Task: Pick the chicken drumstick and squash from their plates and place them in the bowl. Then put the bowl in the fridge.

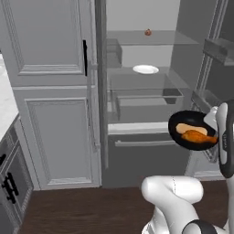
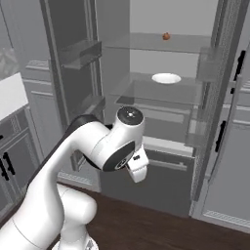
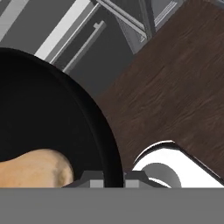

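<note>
Fingertips (image 3: 94, 178) pinch the black bowl (image 1: 192, 130) by its rim, one pad each side. Bowl hangs before the open fridge (image 1: 141, 98), above the floor; chicken drumstick (image 1: 197, 136) and squash (image 1: 191, 128) lie inside it.

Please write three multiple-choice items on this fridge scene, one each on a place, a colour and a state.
1. Where is the white plate?
A. on a glass fridge shelf
B. on the floor
C. in the bowl

2. What colour is the bowl?
A. white
B. black
C. red

3. How is the fridge door?
A. shut
B. open
C. removed

Answers: 1 A, it lies on the middle shelf; 2 B, its rim is glossy black around the chicken drumstick and squash; 3 B, shelves and interior show.
</note>
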{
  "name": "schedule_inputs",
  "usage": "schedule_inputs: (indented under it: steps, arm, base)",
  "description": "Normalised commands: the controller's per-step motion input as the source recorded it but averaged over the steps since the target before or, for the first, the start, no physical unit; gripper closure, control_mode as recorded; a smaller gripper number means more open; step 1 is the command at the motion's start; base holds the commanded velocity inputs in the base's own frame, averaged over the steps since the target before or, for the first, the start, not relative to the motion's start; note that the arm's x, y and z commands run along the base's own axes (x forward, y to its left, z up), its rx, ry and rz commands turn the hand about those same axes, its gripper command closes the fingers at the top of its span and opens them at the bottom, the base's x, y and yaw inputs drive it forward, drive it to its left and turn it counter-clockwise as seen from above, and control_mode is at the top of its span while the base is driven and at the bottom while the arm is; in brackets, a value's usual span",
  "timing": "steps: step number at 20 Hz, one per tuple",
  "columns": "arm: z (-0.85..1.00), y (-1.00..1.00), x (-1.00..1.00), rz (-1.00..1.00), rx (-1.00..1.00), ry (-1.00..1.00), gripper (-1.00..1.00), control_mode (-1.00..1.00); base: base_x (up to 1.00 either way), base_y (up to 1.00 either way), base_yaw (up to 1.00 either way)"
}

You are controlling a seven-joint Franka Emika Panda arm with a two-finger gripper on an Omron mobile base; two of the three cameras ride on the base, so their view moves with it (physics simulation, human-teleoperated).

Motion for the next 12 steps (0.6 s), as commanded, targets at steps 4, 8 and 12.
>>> schedule_inputs:
  steps: [4,8,12]
  arm:
    - [0.00,0.00,0.00,0.00,0.00,0.00,1.00,1.00]
    - [0.00,0.00,0.00,0.00,0.00,0.00,1.00,1.00]
    - [0.00,0.00,0.00,0.00,0.00,0.00,1.00,1.00]
  base:
    - [1.00,-0.04,0.08]
    - [1.00,-0.26,0.10]
    - [0.96,-0.19,0.09]
